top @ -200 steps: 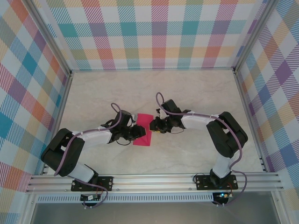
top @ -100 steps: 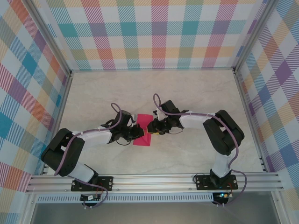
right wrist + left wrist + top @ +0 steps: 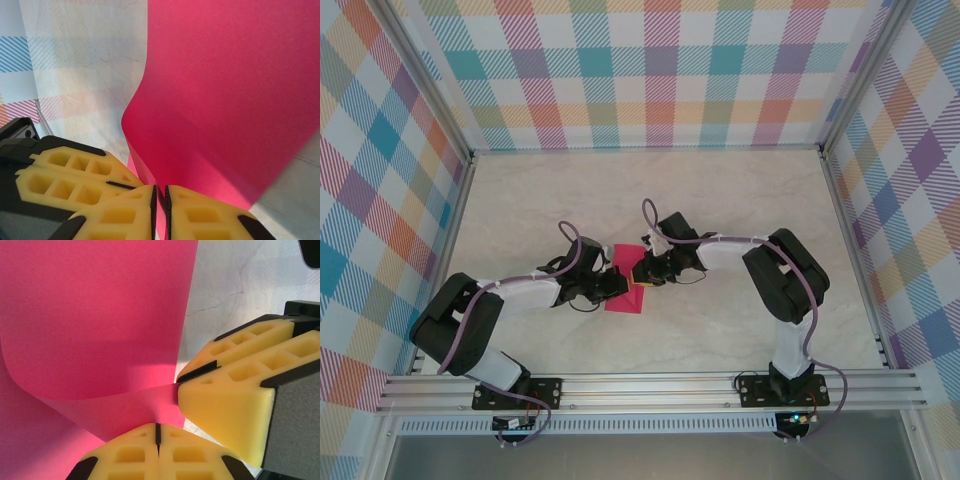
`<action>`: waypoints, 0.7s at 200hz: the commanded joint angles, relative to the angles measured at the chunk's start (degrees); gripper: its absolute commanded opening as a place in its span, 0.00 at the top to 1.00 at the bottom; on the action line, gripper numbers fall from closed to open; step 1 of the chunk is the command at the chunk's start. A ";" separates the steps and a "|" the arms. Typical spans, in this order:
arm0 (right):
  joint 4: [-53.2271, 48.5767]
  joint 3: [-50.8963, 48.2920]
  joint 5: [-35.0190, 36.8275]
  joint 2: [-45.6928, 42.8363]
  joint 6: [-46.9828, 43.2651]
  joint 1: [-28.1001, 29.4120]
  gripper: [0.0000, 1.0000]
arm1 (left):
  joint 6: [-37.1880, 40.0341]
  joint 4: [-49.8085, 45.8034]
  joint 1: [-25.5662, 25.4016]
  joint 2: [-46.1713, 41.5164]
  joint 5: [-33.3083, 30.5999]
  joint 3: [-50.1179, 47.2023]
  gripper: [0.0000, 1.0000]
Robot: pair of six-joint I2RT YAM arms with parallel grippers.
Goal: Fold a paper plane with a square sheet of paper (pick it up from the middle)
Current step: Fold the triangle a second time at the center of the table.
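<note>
a: mid-table, two arms meet over the square sheet of paper (image 3: 624, 300). what is each doing?

b: the left gripper (image 3: 157, 426) has its yellow pads pressed tight together on a raised ridge of the sheet. the right gripper (image 3: 160, 189) pinches the same ridge from the other side, pads all but touching, with pink in the slit. the two sets of tips nearly meet.

a: why pinch there?

b: most likely because the task asks for a pick-up from the middle. a thin sheet lying flat offers no edge to grab, so a pinched-up ridge gives a hold, and it may start the centre crease.

a: and the rest of the paper?

b: it bows away from the pads in a soft curve, not pressed flat. from above, its near end seems to rest on the marbled table (image 3: 740, 200). there is no plane shape yet.
</note>
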 commanded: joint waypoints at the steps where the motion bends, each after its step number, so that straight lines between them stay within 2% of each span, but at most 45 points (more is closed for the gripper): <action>1: 0.78 -0.70 1.66 -0.46 -1.08 -0.07 0.89 | 0.62 -0.77 -0.20 0.08 0.21 1.27 0.96; 30: -0.17 -2.82 7.22 -2.06 -1.35 -0.07 0.93 | -0.51 1.92 -0.20 -0.19 1.90 1.28 0.84; 47: -0.60 -3.18 8.72 -2.26 -1.37 -0.07 0.93 | -0.90 3.13 -0.20 0.17 2.94 1.44 0.80; 140: -1.61 -2.46 10.15 -1.74 -1.96 -0.08 0.93 | -1.04 3.47 -0.20 3.18 2.75 3.60 0.79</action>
